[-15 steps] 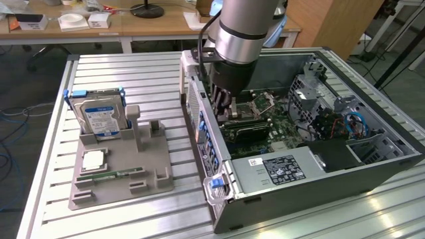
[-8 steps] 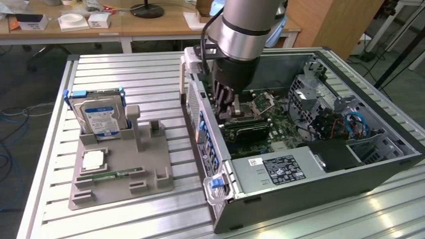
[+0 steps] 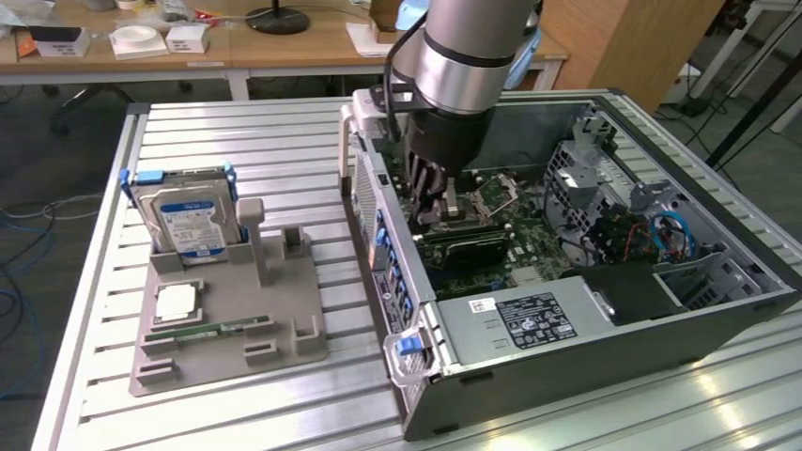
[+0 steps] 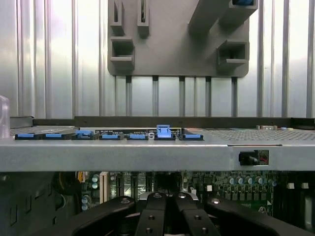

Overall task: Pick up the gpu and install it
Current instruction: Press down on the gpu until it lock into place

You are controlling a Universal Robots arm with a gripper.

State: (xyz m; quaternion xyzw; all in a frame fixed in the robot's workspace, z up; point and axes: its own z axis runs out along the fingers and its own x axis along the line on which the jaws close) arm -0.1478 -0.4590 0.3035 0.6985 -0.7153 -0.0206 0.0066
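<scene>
GPU [image 3: 467,246] position, exterior view: a black card lies on the motherboard [image 3: 527,235] inside the open PC case [image 3: 701,319], directly under the arm. The tool [image 3: 433,199] is lowered into the case, its fingers pressed together; whether they pinch the card's upper edge or only rest above it cannot be told. The case lies on its side on the ribbed bench [image 3: 251,132]. On the exterior view's left, well apart from the case, a grey fixture [image 3: 295,315] holds a hard drive [image 3: 188,221] upright, a CPU [image 3: 176,299] and a RAM stick [image 3: 213,331].

Wrist view: the tool [image 4: 168,206] fingers stand close together, pointing into the case over green circuit board [image 4: 236,187]. The case wall [image 4: 147,155] crosses the picture, carrying a row of blue clips [image 4: 110,135]. Beyond it, the fixture [image 4: 172,39] rests on the bench [image 4: 49,59].
</scene>
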